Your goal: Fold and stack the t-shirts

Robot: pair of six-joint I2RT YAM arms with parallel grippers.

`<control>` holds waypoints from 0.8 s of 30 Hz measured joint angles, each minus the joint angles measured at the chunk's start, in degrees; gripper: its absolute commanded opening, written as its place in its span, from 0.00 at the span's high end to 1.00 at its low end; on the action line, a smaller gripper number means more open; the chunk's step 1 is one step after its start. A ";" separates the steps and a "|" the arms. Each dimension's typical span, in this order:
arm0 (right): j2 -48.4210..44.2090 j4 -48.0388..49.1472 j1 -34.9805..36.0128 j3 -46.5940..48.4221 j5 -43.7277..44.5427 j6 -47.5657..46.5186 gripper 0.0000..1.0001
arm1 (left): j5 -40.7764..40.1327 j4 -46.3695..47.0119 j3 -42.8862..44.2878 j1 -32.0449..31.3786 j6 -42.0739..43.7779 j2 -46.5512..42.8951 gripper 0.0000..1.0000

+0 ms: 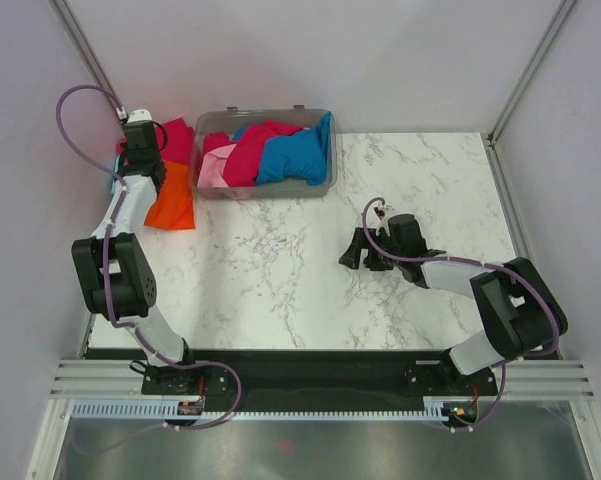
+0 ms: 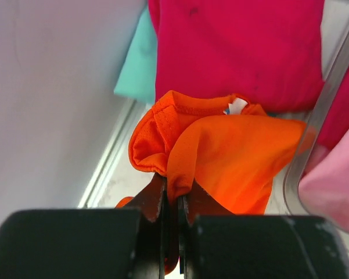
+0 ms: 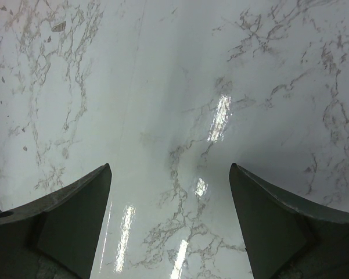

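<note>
A: Where does the orange t-shirt (image 2: 232, 157) lie?
B: In the left pincer (image 2: 173, 195), which is closed on its fold, between the wall (image 2: 46, 87) and the clear bin (image 2: 331, 87). The crimson t-shirt (image 2: 238, 52) is just behind.
A: And the right pincer (image 3: 169, 180)?
B: It is open wide over the tabletop (image 3: 162, 87), well apart.

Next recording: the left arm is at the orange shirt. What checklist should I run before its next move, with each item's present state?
1. Left fingers shut on the orange t-shirt: ok.
2. Orange t-shirt lying flat: not ok, it is bunched at the grip.
3. Right fingers open, holding nothing, over bare table: ok.
4. Orange t-shirt free of the bin wall: cannot tell, they sit close together.
5. Crimson t-shirt out of the bin, lying flat beyond the orange one: ok.
</note>
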 measured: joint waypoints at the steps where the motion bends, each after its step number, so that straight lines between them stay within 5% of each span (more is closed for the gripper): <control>1: 0.07 0.15 0.02 0.00 -0.02 0.00 0.09 | 0.00 1.20 -0.20 0.04 0.55 -0.09 0.98; 8: 0.39 0.44 0.00 0.13 -0.11 0.00 0.09 | 1.46 11.39 -2.32 0.26 5.99 -0.66 0.98; 24: 1.01 0.79 0.02 0.55 -0.31 0.00 0.09 | 8.33 11.23 10.86 1.40 3.56 5.18 0.98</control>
